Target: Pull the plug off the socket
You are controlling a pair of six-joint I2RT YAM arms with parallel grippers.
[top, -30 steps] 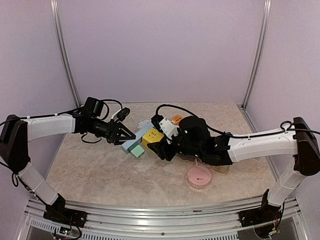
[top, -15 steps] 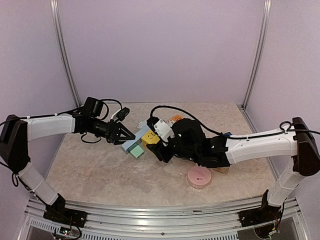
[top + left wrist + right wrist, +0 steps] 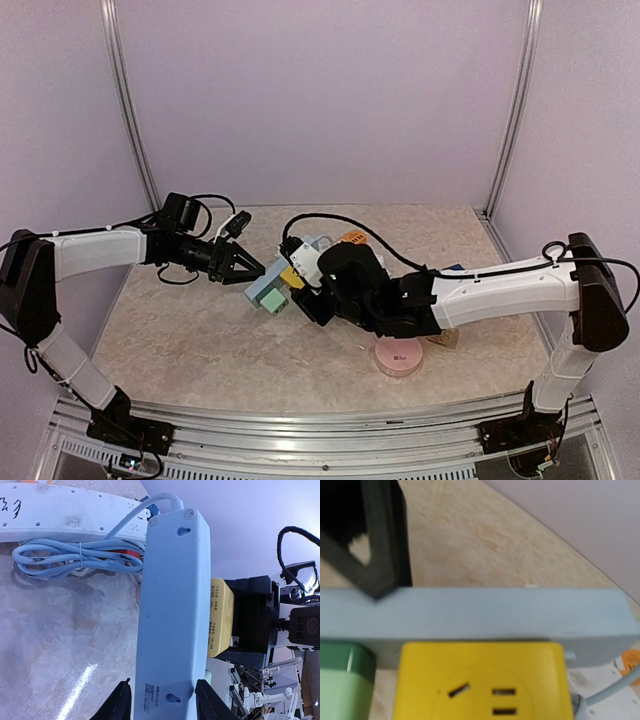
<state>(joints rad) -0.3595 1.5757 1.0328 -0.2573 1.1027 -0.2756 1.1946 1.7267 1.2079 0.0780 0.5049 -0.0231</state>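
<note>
Low in the left wrist view, the left gripper [image 3: 162,701] clamps the socket strip [image 3: 172,605] to anchor it, while the right gripper [image 3: 252,616] covers the yellow plug [image 3: 220,617], though I cannot tell whether it has closed.

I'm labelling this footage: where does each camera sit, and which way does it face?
Top external: high behind the bases, looking down; left arm and right arm meet at the power strip.
Left wrist: along the left pincer at the strip's back; two fingertips show.
Right wrist: close on the yellow plug; own fingers unseen.
All share strip and plug.
</note>
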